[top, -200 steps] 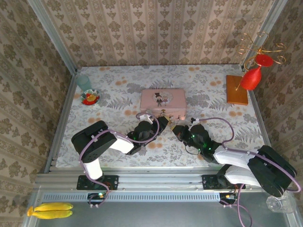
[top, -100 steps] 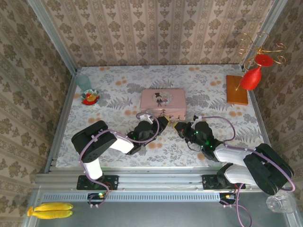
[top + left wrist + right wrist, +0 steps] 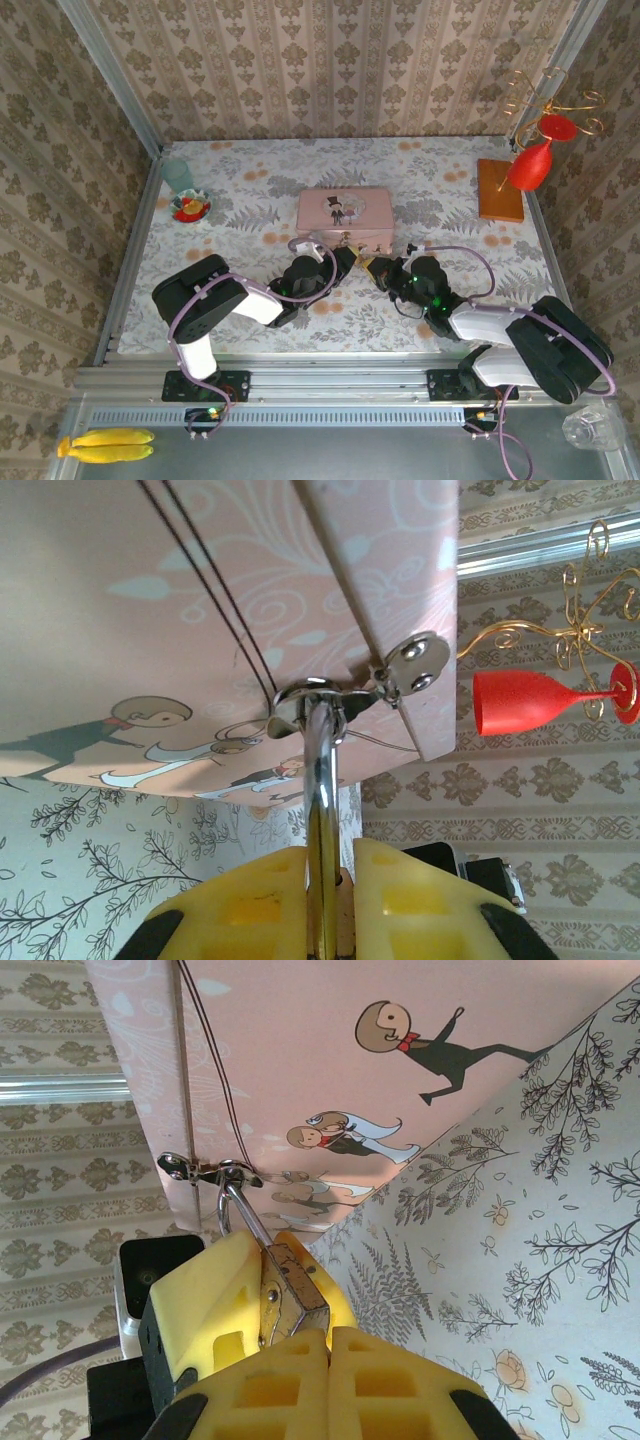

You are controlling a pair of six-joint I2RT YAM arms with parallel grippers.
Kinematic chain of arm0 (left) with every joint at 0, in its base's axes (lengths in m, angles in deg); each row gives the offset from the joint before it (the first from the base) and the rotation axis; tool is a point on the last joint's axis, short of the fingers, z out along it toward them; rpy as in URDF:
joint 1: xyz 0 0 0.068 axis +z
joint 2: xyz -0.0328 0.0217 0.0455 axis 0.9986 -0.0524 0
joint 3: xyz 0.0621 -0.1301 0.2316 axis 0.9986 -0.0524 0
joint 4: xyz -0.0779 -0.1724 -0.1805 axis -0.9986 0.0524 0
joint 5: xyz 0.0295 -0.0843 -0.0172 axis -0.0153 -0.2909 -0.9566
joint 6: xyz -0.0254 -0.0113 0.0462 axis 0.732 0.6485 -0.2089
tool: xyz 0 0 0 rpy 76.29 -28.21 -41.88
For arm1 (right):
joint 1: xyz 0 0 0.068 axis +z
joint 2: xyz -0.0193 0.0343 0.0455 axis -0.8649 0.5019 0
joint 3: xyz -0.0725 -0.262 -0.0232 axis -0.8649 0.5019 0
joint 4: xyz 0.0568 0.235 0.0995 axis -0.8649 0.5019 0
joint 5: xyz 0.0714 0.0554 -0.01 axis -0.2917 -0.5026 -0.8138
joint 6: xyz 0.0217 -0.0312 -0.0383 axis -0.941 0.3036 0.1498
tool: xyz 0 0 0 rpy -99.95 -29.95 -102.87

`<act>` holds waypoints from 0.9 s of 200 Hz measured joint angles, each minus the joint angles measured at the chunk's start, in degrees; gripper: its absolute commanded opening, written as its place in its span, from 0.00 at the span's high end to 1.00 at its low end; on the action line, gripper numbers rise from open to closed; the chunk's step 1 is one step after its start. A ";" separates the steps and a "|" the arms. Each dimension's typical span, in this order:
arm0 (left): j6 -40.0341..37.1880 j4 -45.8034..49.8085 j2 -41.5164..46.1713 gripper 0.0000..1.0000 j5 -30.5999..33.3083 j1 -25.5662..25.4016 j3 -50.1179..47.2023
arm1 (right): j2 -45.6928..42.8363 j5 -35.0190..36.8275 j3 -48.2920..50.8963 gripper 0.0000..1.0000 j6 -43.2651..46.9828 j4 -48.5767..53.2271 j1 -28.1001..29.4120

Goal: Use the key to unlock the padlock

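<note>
Left fingers (image 3: 250, 905) pinching padlock (image 3: 293, 1298), right fingers (image 3: 265, 1392) closed, just beside

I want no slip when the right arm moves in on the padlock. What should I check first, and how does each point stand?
1. Left gripper clamped on the padlock: ok.
2. Shackle threaded through the hasp of the pink tin: ok.
3. Right gripper shut: ok.
4. Key between the right fingers: cannot tell.
5. Padlock body close ahead of the right gripper: ok.
6. Keyhole facing the right gripper: cannot tell.
</note>
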 measured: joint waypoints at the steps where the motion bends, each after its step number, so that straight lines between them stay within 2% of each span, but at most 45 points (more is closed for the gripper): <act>1: 0.00 -0.07 -0.02 1.00 -0.02 0.00 -0.02 | -0.04 0.00 0.00 1.00 0.00 0.00 0.00; 58: -0.37 -0.24 -0.61 1.00 0.04 -0.02 0.55 | 0.24 -0.46 -0.76 1.00 -0.04 0.90 -0.39; 125: -0.79 1.09 -3.52 1.00 4.72 0.48 1.03 | 10.54 -3.08 -5.64 1.00 -1.01 0.39 -1.18; 135: -0.81 1.51 -3.52 1.00 4.79 0.52 0.87 | 10.86 -3.48 -5.88 0.94 -0.52 0.87 -1.18; 169: -3.58 2.64 -1.97 1.00 3.96 0.98 -1.11 | 9.92 -4.13 -9.88 0.61 5.79 10.01 -0.90; 180: -5.18 3.26 -0.94 1.00 2.56 1.09 -2.14 | 8.00 -3.89 -10.34 0.55 8.17 11.41 -0.85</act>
